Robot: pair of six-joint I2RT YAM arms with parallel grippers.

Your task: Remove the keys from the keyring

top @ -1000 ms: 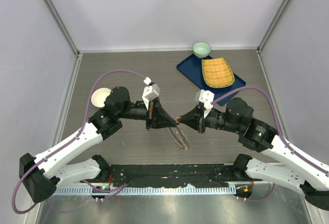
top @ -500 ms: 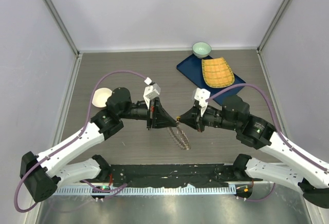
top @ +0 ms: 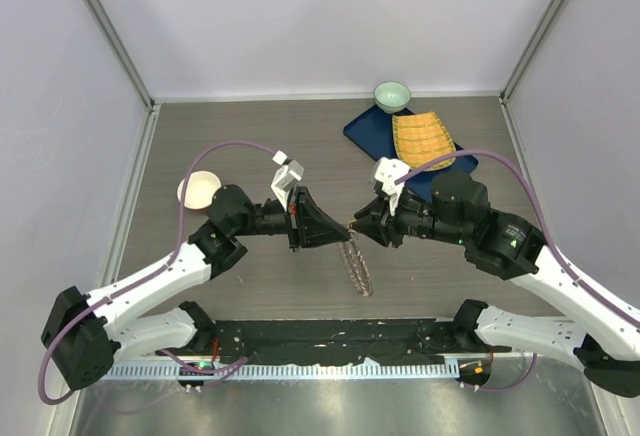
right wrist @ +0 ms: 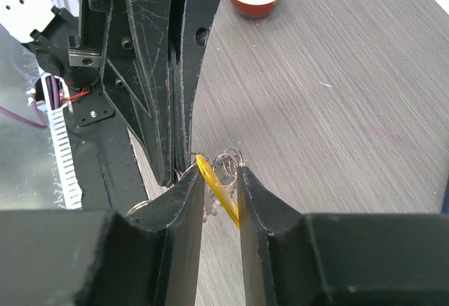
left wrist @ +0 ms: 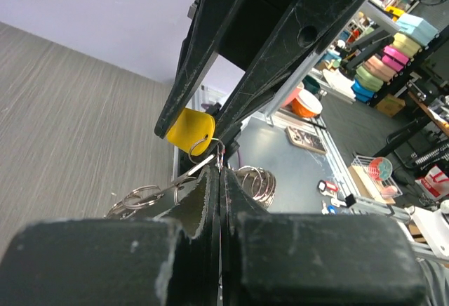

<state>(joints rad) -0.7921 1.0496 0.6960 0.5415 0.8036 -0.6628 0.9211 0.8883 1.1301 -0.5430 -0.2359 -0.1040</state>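
Note:
The keyring point(top: 357, 268) hangs edge-on between the two arms, fringed with small split rings. My left gripper point(top: 343, 233) is shut, and in the left wrist view point(left wrist: 222, 173) it pinches the thin wire of the ring at its tips. My right gripper point(top: 353, 226) meets it tip to tip from the right. In the right wrist view its jaws point(right wrist: 217, 176) stand slightly apart, with a yellow-headed key point(right wrist: 223, 195) lying slantwise in the gap. The same yellow key head point(left wrist: 189, 130) shows just beyond the left fingertips. Small split rings point(left wrist: 257, 180) dangle beside it.
A small white bowl point(top: 198, 190) sits on the table left of the left arm. At the back right lies a blue tray point(top: 362, 134) with a yellow woven plate point(top: 422, 141) on it, and a green bowl point(top: 392, 95) stands behind it.
The right jaws, shut a second ago, have parted around the yellow key head. Both wrists have shifted a little and the keyring now hangs straighter below the fingertips.

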